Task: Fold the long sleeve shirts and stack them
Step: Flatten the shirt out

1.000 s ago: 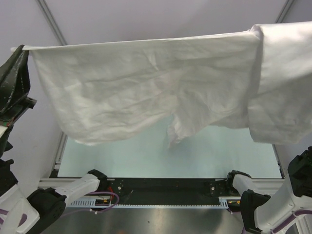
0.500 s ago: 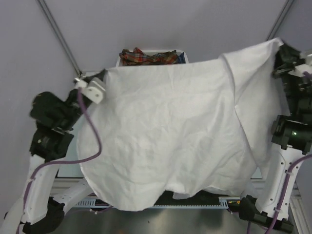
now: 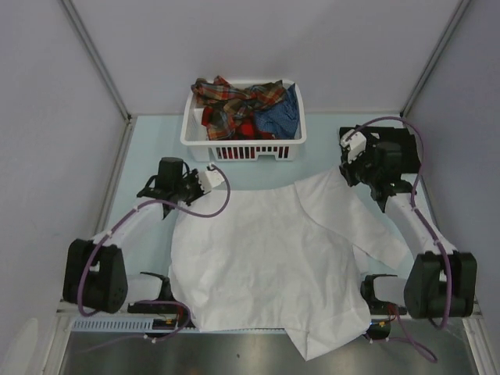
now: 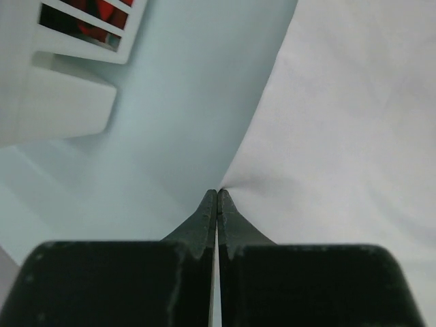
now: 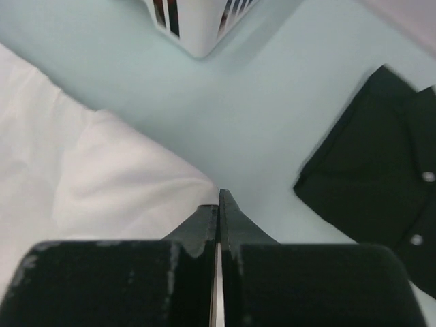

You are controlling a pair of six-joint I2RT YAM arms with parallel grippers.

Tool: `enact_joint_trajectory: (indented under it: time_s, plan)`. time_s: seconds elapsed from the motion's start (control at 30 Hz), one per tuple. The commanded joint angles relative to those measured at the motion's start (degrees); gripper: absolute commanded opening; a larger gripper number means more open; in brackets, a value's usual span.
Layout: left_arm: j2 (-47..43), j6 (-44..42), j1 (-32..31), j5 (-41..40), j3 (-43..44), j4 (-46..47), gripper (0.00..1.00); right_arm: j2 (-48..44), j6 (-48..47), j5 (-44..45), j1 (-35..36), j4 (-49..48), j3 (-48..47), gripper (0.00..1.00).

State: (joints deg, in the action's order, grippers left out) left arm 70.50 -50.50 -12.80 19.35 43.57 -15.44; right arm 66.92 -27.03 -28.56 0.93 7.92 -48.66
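Note:
A white long sleeve shirt [image 3: 266, 258] lies partly on the pale green table, its far edge held up and its lower hem hanging over the near edge. My left gripper [image 3: 199, 191] is shut on the shirt's far left edge; the left wrist view shows its tips [image 4: 216, 192] pinching white cloth [image 4: 340, 136]. My right gripper [image 3: 346, 168] is shut on the far right corner, and in the right wrist view the cloth [image 5: 102, 177] meets its closed tips [image 5: 219, 194]. A black shirt [image 3: 400, 144] lies folded at the back right, beside the right gripper [image 5: 381, 184].
A white slatted basket [image 3: 242, 147] stands at the back centre with plaid shirts [image 3: 234, 101] and a blue one [image 3: 283, 117] in it. Its corner shows in both wrist views [image 4: 61, 102] [image 5: 197, 27]. Grey walls close in the sides and back.
The white shirt hung stretched in the air between the raised grippers. Both arms have come down and away from the camera, and the shirt now lies partly on the table, its far edge still held up.

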Motion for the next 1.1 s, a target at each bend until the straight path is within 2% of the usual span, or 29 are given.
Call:
enact_joint_trajectory:
  time_s: [0.0,0.2,0.33,0.4,0.47,0.6,0.63,0.67,0.73,0.9,1.0,1.03,1.07]
  plan:
    - [7.3,-1.5,1.0,1.3,4.9,7.9,0.00,10.2,-3.1,3.4,2.3,-7.1,-4.0,0.00]
    - [14.4,-1.4,2.8,-1.7,8.8,9.9,0.00,22.7,-2.9,6.6,3.5,-11.9,-10.6,0.00]
    - [16.9,-2.1,4.8,-2.3,10.4,10.7,0.00,26.9,-3.0,8.3,3.6,-12.9,-14.0,0.00]
    - [19.0,-2.3,5.2,-2.7,11.4,11.5,0.00,28.8,-3.5,8.2,3.6,-11.8,-17.1,0.00]
    - [20.5,-2.2,5.2,-2.4,13.5,9.8,0.00,31.5,-4.8,7.6,3.6,-6.3,-19.7,0.02]
    - [22.7,-2.8,5.2,-3.4,14.4,9.0,0.00,34.1,-8.0,7.1,1.2,10.5,-27.1,0.28]
    - [23.1,-3.0,5.5,-3.7,14.4,8.9,0.00,33.9,-10.4,5.2,0.0,13.3,-27.6,0.38]
    - [23.2,-2.9,5.7,-3.7,14.4,8.7,0.00,32.9,-11.9,4.0,-3.6,16.5,-28.1,0.61]
    - [23.4,-2.8,5.9,-3.4,14.4,8.2,0.00,32.1,-17.1,2.0,-6.7,26.6,-29.6,0.79]
    - [23.5,-2.2,5.9,-2.7,14.5,7.9,0.00,30.1,-26.0,-2.5,-17.3,51.2,-33.8,0.82]
    - [23.9,-1.6,5.9,-2.5,15.1,7.4,0.00,30.3,-30.2,-1.3,-21.0,60.1,-32.6,0.82]
    - [24.0,-1.6,5.9,-2.5,15.1,7.2,0.00,30.2,-30.4,-0.5,-21.8,61.1,-31.4,0.93]
    - [24.0,-1.5,5.9,-2.5,15.0,7.1,0.00,30.3,-30.7,0.3,-22.5,61.7,-29.0,0.99]
